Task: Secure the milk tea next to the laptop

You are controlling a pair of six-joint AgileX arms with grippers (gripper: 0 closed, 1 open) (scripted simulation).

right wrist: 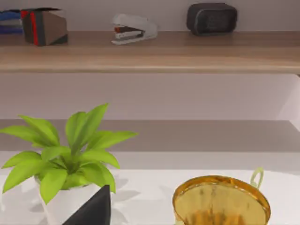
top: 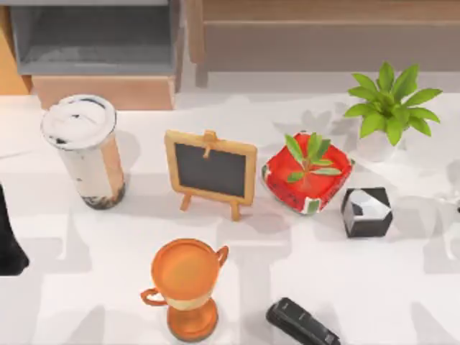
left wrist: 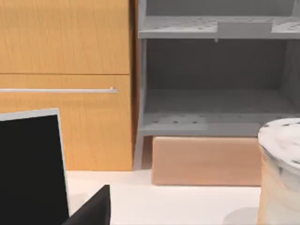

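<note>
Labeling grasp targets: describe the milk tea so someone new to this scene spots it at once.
Start at the small chalkboard easel in the middle of the white table and go to the top view's left. The milk tea stands there: a tall tapered clear cup, white domed lid, cream-tan drink, dark pearls at the base. The orange trophy cup has handles and no lid.

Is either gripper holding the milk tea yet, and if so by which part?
Nothing is held. The milk tea stands free and upright on the table at its left, left of the small chalkboard, with no gripper on it.
</note>
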